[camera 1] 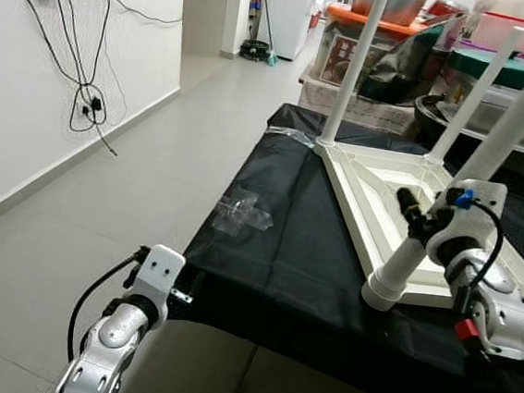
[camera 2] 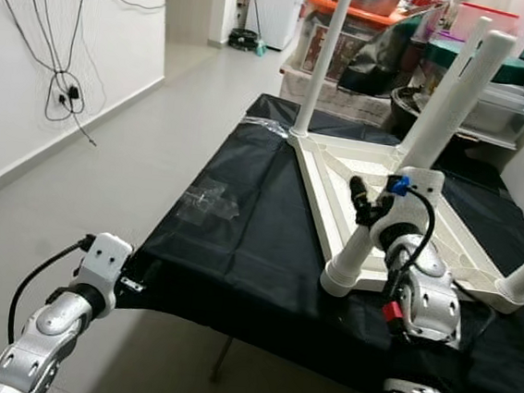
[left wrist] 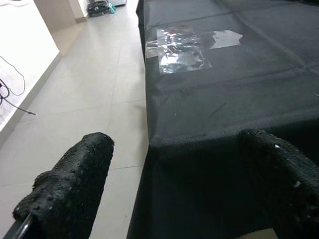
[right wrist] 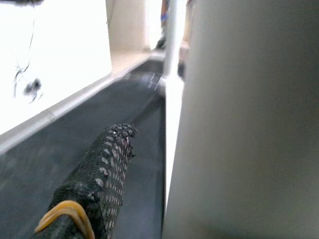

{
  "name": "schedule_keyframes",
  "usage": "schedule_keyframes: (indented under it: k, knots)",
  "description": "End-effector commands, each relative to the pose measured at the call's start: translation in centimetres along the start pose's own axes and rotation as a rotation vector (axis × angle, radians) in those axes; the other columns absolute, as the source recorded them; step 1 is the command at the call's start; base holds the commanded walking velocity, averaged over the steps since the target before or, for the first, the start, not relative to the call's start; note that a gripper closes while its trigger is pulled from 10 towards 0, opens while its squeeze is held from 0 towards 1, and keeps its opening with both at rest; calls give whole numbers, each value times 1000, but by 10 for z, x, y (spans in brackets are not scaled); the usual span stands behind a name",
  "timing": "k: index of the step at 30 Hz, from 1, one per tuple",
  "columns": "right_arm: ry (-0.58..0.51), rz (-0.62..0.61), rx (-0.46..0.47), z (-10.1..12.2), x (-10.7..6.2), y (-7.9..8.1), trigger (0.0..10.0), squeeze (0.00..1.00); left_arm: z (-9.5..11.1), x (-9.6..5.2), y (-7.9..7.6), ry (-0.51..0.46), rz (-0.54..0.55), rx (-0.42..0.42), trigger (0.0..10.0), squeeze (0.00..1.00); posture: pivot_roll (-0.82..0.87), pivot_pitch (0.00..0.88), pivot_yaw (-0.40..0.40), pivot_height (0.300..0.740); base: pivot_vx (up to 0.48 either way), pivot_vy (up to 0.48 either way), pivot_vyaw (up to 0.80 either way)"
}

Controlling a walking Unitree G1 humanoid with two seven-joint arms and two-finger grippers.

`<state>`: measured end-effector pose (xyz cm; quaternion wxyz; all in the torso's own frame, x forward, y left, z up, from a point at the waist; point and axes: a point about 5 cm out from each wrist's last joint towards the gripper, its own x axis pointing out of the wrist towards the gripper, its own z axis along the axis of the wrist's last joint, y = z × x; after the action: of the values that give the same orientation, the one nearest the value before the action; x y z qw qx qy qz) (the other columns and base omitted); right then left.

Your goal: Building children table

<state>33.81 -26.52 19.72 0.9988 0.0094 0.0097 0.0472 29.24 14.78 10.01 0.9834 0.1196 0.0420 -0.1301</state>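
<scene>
Open beside a white table leg (camera 1: 473, 175), right gripper (camera 1: 416, 214).

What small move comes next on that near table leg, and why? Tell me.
Probably turn the near leg a little further into its corner socket. The right gripper is up against this leg, which leans, while the far leg of the upturned white table stands straight. The fingers do not grip it.

left gripper (left wrist: 174, 184) spread wide, right arm (camera 1: 484, 302) raised
</scene>
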Motion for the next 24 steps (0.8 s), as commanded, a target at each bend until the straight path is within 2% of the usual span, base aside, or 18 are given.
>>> schedule_keyframes:
  k: [1,2,3,4,7,9,10,11,12,13,14,16,17,18,20,21,23,24]
  knots:
    - [23,68,-1,-6,1,6,9725,0,1,2,-2,0,-13,16,10000,0,109,0,-131,740,0,0,0]
    - [29,67,-11,-7,3,7,4000,0,1,3,-1,-2,-14,17,10000,0,111,0,-129,740,0,0,0]
    - [29,67,-11,-7,3,7,4000,0,1,3,-1,-2,-14,17,10000,0,111,0,-129,740,0,0,0]
    - [55,53,-26,-12,6,8,0,0,2,3,-1,-3,-14,19,10000,0,117,0,-128,740,0,0,0]
    - [84,-10,-8,-18,8,5,0,0,1,2,0,-3,-14,21,10000,0,120,0,-127,740,0,0,0]
    - [91,-109,49,-24,9,1,0,0,1,1,1,-2,-15,23,10000,0,119,0,-128,740,0,0,0]
    - [107,-265,86,-32,8,-4,0,0,1,1,1,0,-15,25,10000,0,117,0,-123,740,0,0,0]
    - [107,-265,86,-32,8,-4,0,0,1,1,1,0,-15,25,10000,0,117,0,-123,740,0,0,0]
    - [110,-435,132,-39,4,-5,0,0,0,0,1,1,-16,27,10000,0,116,0,-122,740,0,0,0]
    - [110,-435,132,-39,4,-5,0,0,0,0,1,1,-16,27,10000,0,116,0,-122,740,0,0,0]
    - [110,-537,157,-44,0,-5,0,0,0,0,1,1,-17,27,10000,0,121,0,-118,740,0,0,0]
    - [110,-537,157,-44,0,-5,0,0,0,0,1,1,-17,27,10000,0,121,0,-118,740,0,0,0]
    - [110,-606,171,-49,-5,7,0,0,1,0,0,-1,-20,27,10000,0,124,0,-118,740,0,0,0]
    - [113,-628,177,-51,-9,29,0,0,2,0,0,-2,-24,27,10000,0,118,0,-115,740,0,0,0]
    - [113,-628,177,-51,-9,29,0,0,2,0,0,-2,-24,27,10000,0,118,0,-115,740,0,0,0]
    - [112,-604,164,-48,-11,48,0,0,2,1,-1,-3,-26,28,10000,0,118,0,-117,740,0,0,0]
    - [150,-547,136,-45,-9,65,0,0,3,2,-1,-3,-28,29,10000,0,115,0,-121,740,0,0,0]
    - [156,-535,120,-43,-7,63,10000,0,3,2,-1,-3,-27,29,10000,0,113,0,-120,740,0,0,0]
